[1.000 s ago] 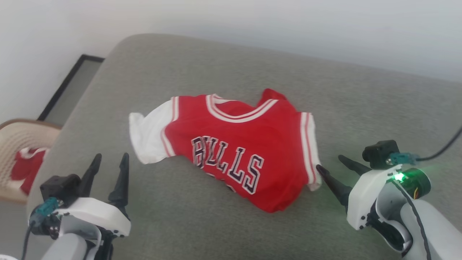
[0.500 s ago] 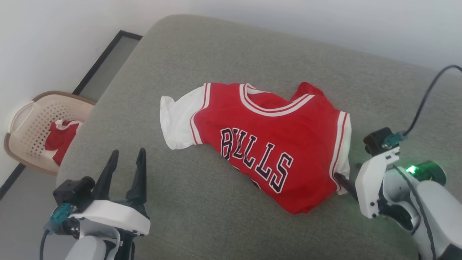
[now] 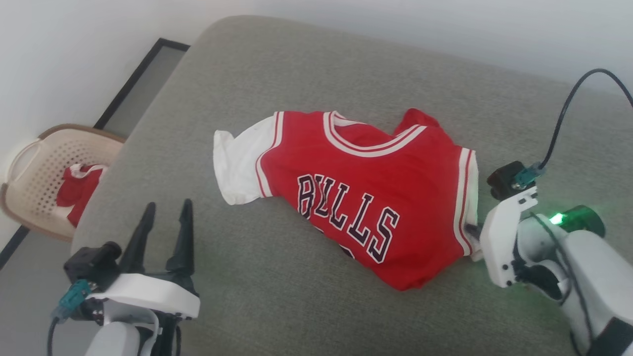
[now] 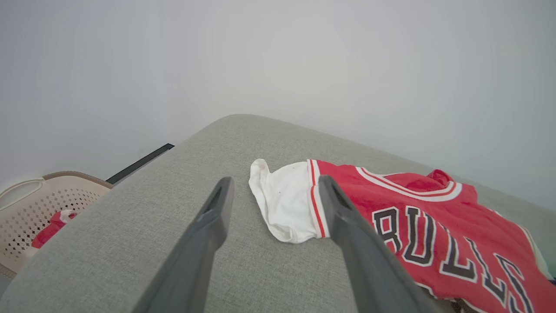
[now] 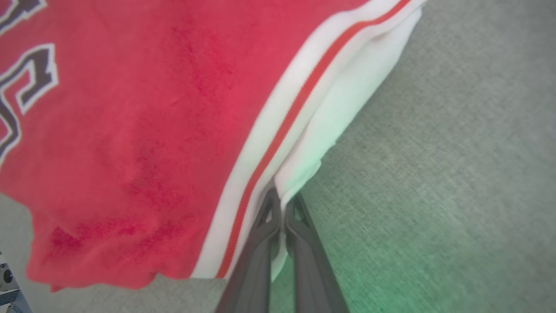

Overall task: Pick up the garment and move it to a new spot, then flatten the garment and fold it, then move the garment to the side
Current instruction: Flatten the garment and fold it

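- The garment (image 3: 366, 198) lay front-up and crumpled on the grey cushion (image 3: 296, 64). "BULLS" lettering showed, the neck opening faced the far edge, and the lower part was bunched under.
- The right gripper (image 5: 281, 204) was at the garment's right side, its fingers pressed together on the white sleeve edge just beside the red-striped trim, with cloth pinched between them.
- In the head view those fingertips were mostly hidden by the hem. It was probably a thin fold, but the number of layers could not be told.
- The left gripper (image 3: 168, 202) hovered near the cushion's front-left corner, fingers apart with nothing between them, not touching the garment.
- The other white sleeve (image 4: 286, 208) lay flat ahead of the left gripper, between its fingers' lines in the left wrist view.
- A basket (image 3: 37, 163) stood on the floor left of the cushion, with a red-and-white cloth (image 3: 74, 190) inside.
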